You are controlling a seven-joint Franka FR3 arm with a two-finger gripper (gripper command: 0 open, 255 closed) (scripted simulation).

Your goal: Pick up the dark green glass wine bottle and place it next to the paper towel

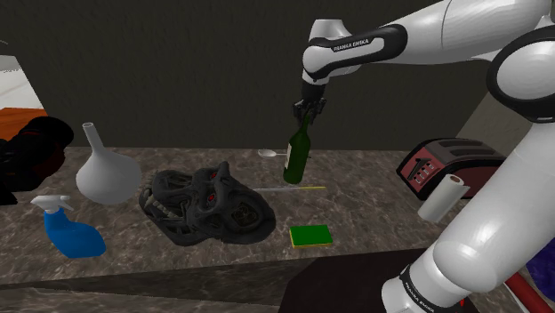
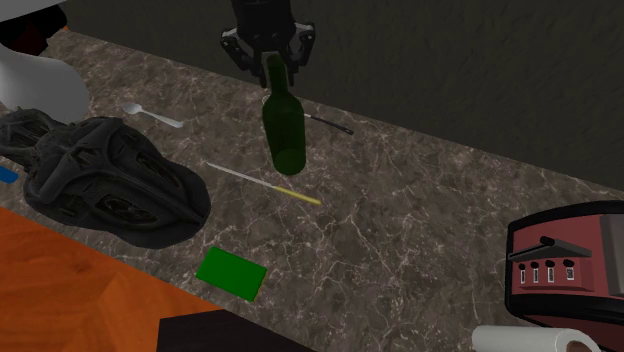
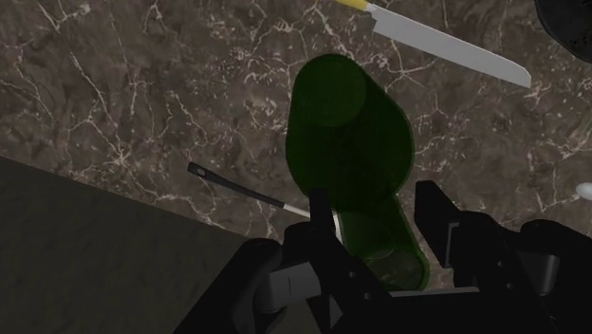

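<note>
Pick-up part is reckoned not yet done: the dark green bottle (image 1: pixel 298 156) is clamped by its neck in the gripper (image 1: pixel 306 113), seemingly still standing on the counter (image 1: pixel 356 200), while the carry to the paper towel (image 1: pixel 442 197), at about 4 o'clock from it in the shoulder view, is yet to be made.

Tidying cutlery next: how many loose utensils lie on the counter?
3: a spoon and a black-handled utensil either side of the wine bottle, a yellow-handled knife nearer the green sponge. Others may be hidden.
</note>
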